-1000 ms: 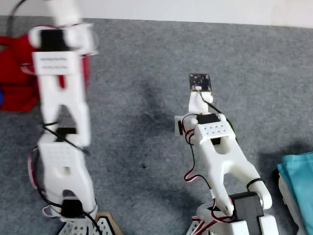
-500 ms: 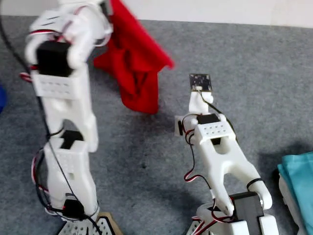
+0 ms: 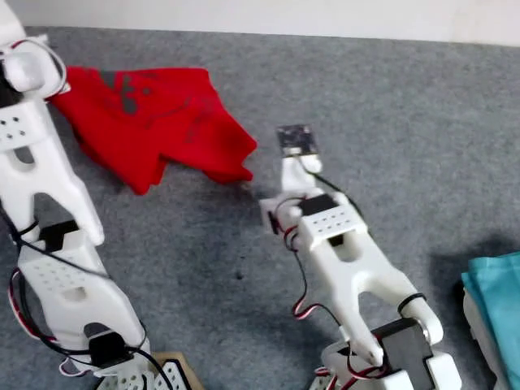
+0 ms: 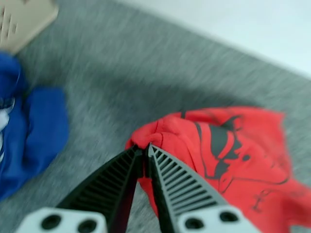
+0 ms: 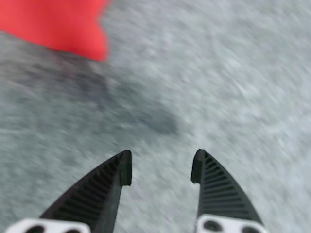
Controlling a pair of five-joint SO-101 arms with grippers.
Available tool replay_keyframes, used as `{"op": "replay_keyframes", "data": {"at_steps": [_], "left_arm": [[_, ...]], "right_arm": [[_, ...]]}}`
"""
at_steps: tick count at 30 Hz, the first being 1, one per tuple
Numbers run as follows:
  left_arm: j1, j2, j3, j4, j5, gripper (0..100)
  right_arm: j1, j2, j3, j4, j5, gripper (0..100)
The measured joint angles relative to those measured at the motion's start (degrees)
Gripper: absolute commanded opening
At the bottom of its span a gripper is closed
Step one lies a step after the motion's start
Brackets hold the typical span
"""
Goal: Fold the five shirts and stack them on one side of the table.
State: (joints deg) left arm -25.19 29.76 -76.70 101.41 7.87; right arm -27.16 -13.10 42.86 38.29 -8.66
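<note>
A red shirt (image 3: 154,122) with a dark print lies crumpled and partly spread on the grey table (image 3: 390,106), at the back left in the high view. My left gripper (image 4: 146,149) is shut on a bunched edge of the red shirt (image 4: 218,155), at the shirt's left end beside the left arm (image 3: 32,154). My right gripper (image 5: 160,167) stands open over bare table, empty, with a corner of the red shirt (image 5: 58,24) a short way ahead of it. The right arm (image 3: 325,223) reaches to just right of the shirt's near corner.
A blue shirt (image 4: 29,126) lies crumpled beside the red one, past the left gripper. A folded teal shirt (image 3: 497,296) sits at the table's right edge over something white (image 3: 479,333). A beige object (image 4: 22,17) stands beyond the blue shirt.
The left arm lifted the red shirt from the far left, swung it rightward through the air and lowered it onto the table. The right arm has turned left toward the shirt.
</note>
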Motion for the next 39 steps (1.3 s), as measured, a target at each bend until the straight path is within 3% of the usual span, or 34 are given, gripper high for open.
{"op": "replay_keyframes", "data": {"at_steps": [9, 18, 26, 31, 39], "left_arm": [[-5.54, 0.09, 8.09, -3.96, -0.26, 1], [-9.41, 0.09, 8.26, -5.19, -0.26, 1], [-10.73, 0.09, 8.26, -5.89, -0.18, 1], [-10.81, 2.46, 8.26, -5.89, -0.18, 1], [-10.99, 7.74, 8.26, -8.18, -0.26, 1]], "right_arm": [[-8.35, 1.76, -1.14, -15.03, 0.0, 21.0], [-9.23, 25.05, -20.92, -16.79, 0.0, 21.1], [-9.23, 39.65, -37.01, -11.78, 0.0, 20.2], [-9.23, 42.29, -42.99, -7.82, 0.0, 0.0], [-4.66, 42.29, -50.99, 5.1, 0.0, 0.7]]}}
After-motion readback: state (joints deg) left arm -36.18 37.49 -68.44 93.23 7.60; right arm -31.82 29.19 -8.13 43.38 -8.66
